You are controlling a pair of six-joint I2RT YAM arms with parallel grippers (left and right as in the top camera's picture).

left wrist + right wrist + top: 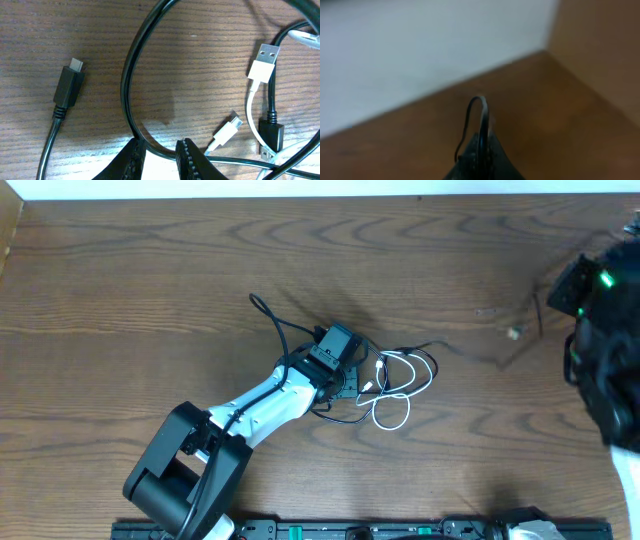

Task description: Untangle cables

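Left gripper (pixel 159 150) sat with jaws slightly apart, straddling a loop of glossy black round cable (pixel 127 75); couldn't tell whether it was actually clamped. Right gripper (pixel 482 142) was closed, pinching a thin black cord (pixel 469 112). The cable tangle (pixel 385 380), black leads plus white USB cables (pixel 260 70), lay mid brown wood-grain table (pixel 150 270), under the left gripper.

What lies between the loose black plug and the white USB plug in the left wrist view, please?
In that view, a black cable loop arcs between the black plug and the white USB plug; a smaller white plug lies there too.
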